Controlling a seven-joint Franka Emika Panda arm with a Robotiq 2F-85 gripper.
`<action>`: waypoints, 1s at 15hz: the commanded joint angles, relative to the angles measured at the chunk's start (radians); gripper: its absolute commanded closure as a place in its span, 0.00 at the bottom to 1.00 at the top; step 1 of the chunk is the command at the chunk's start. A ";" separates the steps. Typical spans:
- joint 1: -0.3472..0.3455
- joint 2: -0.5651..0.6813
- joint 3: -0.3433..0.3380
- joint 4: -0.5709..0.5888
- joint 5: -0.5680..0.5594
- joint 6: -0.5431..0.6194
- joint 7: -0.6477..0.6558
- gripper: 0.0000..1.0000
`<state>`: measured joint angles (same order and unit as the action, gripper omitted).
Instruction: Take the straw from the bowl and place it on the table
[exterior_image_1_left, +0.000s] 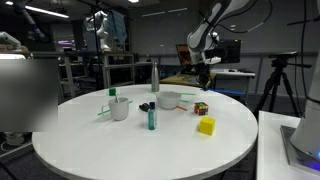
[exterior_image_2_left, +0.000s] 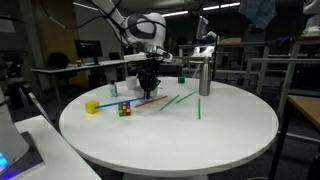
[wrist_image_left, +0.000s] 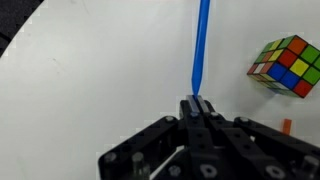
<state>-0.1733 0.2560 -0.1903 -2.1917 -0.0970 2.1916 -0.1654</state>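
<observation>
In the wrist view my gripper (wrist_image_left: 197, 103) is shut on one end of the thin blue straw (wrist_image_left: 201, 45), which points away from the jaws over the white table (wrist_image_left: 90, 60). In both exterior views the gripper (exterior_image_1_left: 203, 82) (exterior_image_2_left: 150, 86) hangs low over the table (exterior_image_1_left: 130, 145) (exterior_image_2_left: 190, 140). The low white bowl (exterior_image_1_left: 168, 99) stands next to it. I cannot make out the bowl in the wrist view.
A Rubik's cube (exterior_image_1_left: 201, 108) (exterior_image_2_left: 125, 109) (wrist_image_left: 285, 65) lies close to the gripper. A yellow block (exterior_image_1_left: 206, 126) (exterior_image_2_left: 92, 106), a white cup (exterior_image_1_left: 120, 108), a small teal bottle (exterior_image_1_left: 152, 118), a silver bottle (exterior_image_1_left: 154, 76) (exterior_image_2_left: 204, 75) and loose green straws (exterior_image_2_left: 178, 100) are on the table.
</observation>
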 joint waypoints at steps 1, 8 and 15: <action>-0.015 0.040 0.019 0.049 0.034 -0.003 -0.006 1.00; -0.013 0.120 0.024 0.121 0.024 0.026 0.021 1.00; -0.016 0.218 0.026 0.207 0.018 0.012 0.027 1.00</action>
<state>-0.1731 0.4259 -0.1765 -2.0435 -0.0854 2.2138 -0.1535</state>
